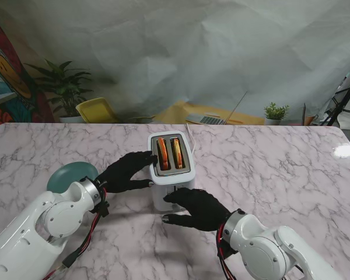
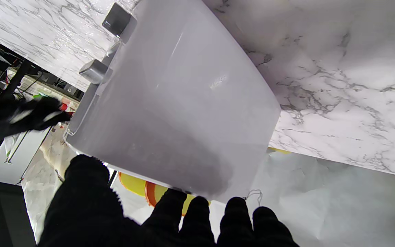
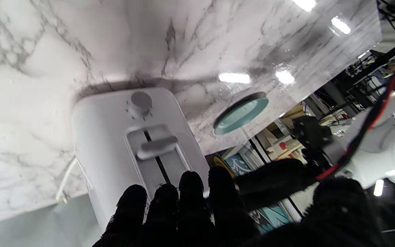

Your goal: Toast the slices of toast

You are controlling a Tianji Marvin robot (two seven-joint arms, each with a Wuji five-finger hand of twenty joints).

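The toaster (image 1: 171,172) stands upright near the middle of the marble table (image 1: 280,169), its long axis running from me toward the far edge, slots up. The 2 toast slices (image 1: 170,153) sit on edge in the 2 slots, lying along that same axis, browned tops showing above the top plate. The end of the toaster nearest me carries the lever (image 3: 157,146) and, under it, a round knob (image 3: 140,100); in the right wrist view the lever sits near the knob end of its slot. A white cord (image 1: 191,139) leaves the far end of the toaster. The left hand (image 1: 124,172) is at the toaster's left side, fingers (image 2: 197,214) spread along the top edge and thumb lower on the side wall; it appears to brace the body rather than close around it, so whether it truly grips is unclear. The right hand (image 1: 197,208) hangs just in front of the lever end, fingers apart and curled, holding nothing; its fingertips (image 3: 190,187) lie close to the lever face, contact not clear. A teal plate (image 1: 72,174) lies left of the toaster, beyond the left wrist.
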